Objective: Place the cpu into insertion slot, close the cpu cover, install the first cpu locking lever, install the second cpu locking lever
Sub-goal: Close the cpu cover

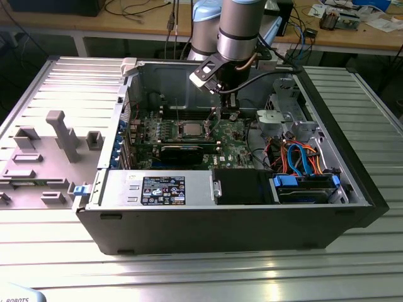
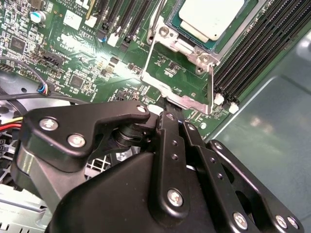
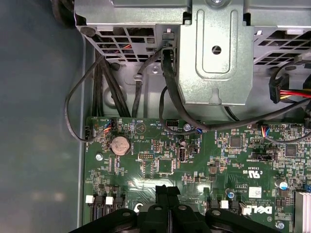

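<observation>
The cpu [image 1: 191, 130] lies flat in its socket on the green motherboard [image 1: 236, 146], its silvery top showing in the second wrist view as well [image 2: 211, 17]. The cpu cover [image 2: 192, 103], a silvery frame with a square window, stands swung up off the socket. My gripper [image 1: 228, 113] hangs just to the exterior view's right of the socket. Its black fingers are shut together in both wrist views [image 2: 167, 104] [image 3: 167, 190], with the tips at the cover's free edge. A thin locking lever [image 2: 158, 19] stands raised beside the socket.
The open computer case [image 1: 352, 189] walls in the board. A metal drive cage [image 3: 214, 53] with black cables [image 3: 170, 87] sits to the exterior view's right of the gripper. Memory slots [image 2: 272, 48] flank the socket. A power supply [image 1: 157, 189] and blue-orange cables [image 1: 302, 157] fill the front.
</observation>
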